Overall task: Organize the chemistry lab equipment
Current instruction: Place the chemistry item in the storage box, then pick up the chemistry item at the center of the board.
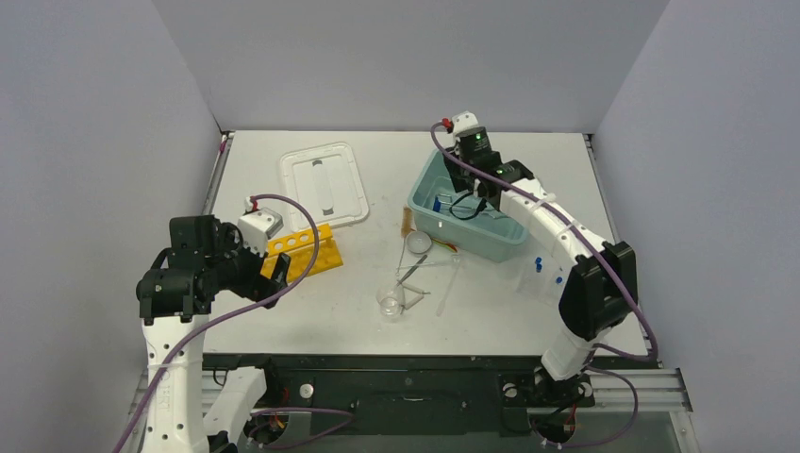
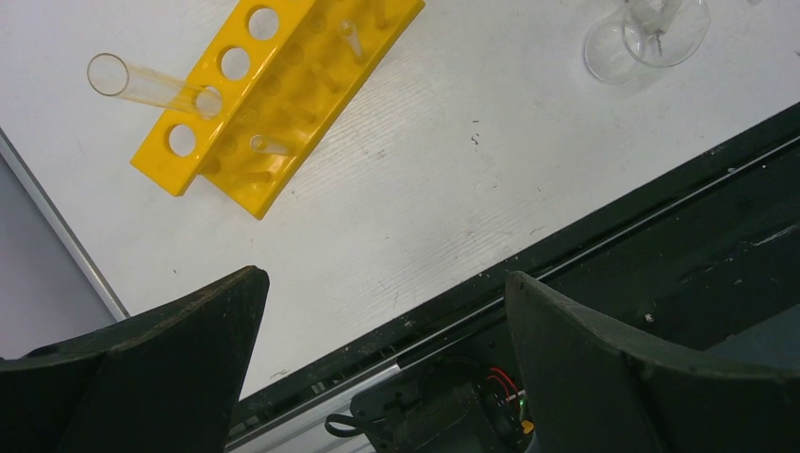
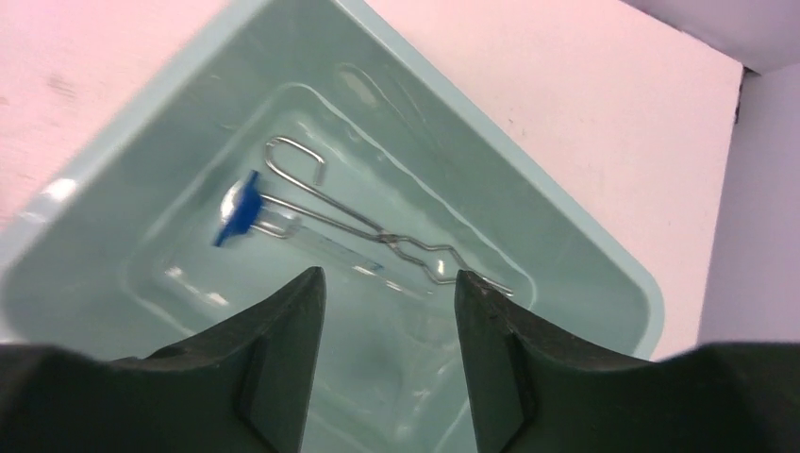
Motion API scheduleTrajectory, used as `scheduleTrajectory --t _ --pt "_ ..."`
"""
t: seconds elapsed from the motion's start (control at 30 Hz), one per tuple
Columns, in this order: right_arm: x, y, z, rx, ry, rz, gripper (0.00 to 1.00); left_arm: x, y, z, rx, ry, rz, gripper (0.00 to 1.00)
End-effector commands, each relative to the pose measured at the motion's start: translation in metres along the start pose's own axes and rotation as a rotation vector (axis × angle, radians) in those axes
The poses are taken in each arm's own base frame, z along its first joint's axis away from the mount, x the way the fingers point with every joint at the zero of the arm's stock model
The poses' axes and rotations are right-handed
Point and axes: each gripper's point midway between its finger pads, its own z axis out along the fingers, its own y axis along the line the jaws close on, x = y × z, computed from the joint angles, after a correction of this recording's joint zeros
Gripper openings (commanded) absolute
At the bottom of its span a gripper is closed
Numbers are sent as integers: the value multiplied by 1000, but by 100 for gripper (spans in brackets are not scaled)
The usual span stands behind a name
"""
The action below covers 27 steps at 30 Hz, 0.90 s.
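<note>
The yellow holed rack (image 1: pixel 304 248) lies at the table's left; in the left wrist view the rack (image 2: pixel 274 94) holds a clear glass tube (image 2: pixel 151 85) leaning out of one hole. My left gripper (image 1: pixel 274 269) is open and empty just left of the rack, jaws wide apart (image 2: pixel 387 283). My right gripper (image 1: pixel 476 193) is open and empty above the teal tub (image 1: pixel 491 247). Inside the tub (image 3: pixel 566 236) lie the metal loop-handled tongs (image 3: pixel 377 226) and a blue-capped vial (image 3: pixel 250 212). A round dish (image 1: pixel 419 243), wire triangle (image 1: pixel 415 283), beaker (image 1: pixel 390 302) and a glass tube (image 1: pixel 451 283) lie mid-table.
The white lid (image 1: pixel 324 184) lies behind the rack. Three blue-capped vials (image 1: pixel 538 266) stand on the table right of the tub, near the right arm. A tan brush (image 1: pixel 408 222) lies left of the tub. The beaker (image 2: pixel 646 33) also shows in the left wrist view, at the top right.
</note>
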Motion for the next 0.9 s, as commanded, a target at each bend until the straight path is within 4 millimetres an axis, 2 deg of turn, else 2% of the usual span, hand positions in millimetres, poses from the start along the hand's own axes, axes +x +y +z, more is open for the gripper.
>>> scheduleTrajectory --t 0.0,0.03,0.07,0.1,0.13,0.17,0.23,0.27,0.33,0.4,0.43,0.5,0.53,0.6,0.63,0.7,0.77,0.83,0.87 --pt "-62 35 -74 -51 -275 125 63 -11 3 -2 -17 -43 -1 97" --pt "-62 62 -82 -127 -290 144 71 -11 4 -2 -18 -41 -8 97" --pt "-59 78 -86 -201 -287 205 78 -12 4 -2 -19 -44 -11 97" --pt "-64 109 -95 -389 -306 224 80 -13 4 -2 -19 -46 -12 97" --pt "-55 123 -95 -470 -280 292 80 -15 5 -2 -23 -54 -15 97" --pt "-60 136 -100 -543 -295 335 81 -15 5 -2 -27 -59 -15 97" --pt "-42 141 -90 -455 -232 422 81 -17 6 -4 -39 -73 -14 97" --pt "-28 139 -86 -306 -203 395 81 -18 7 -5 -49 -80 -11 97" --pt "-13 145 -89 -139 -190 331 80 -18 10 -6 -65 -83 -8 97" --pt "-7 151 -100 -41 -235 320 80 -18 13 -8 -86 -83 -7 97" --pt "-9 150 -106 -27 -266 353 86 -18 13 -9 -94 -86 -7 97" --pt "6 157 -97 -51 -252 556 98 -20 17 -11 -117 -96 -17 96" --pt "2 164 -88 -155 -220 634 99 -22 18 -13 -129 -103 -23 96" --pt "6 169 -73 -278 -140 732 100 -24 20 -15 -142 -115 -27 97" --pt "10 169 -64 -299 -106 741 100 -25 20 -16 -145 -118 -30 97" --pt "18 181 -63 -316 -69 691 99 -26 19 -18 -144 -129 -18 97" --pt "31 181 -62 -217 -66 599 99 -27 18 -18 -143 -138 -11 96" --pt "42 189 -56 -178 -39 524 93 -28 18 -20 -150 -149 -6 97" --pt "46 191 -52 -167 -26 505 84 -27 19 -20 -154 -152 -5 97"
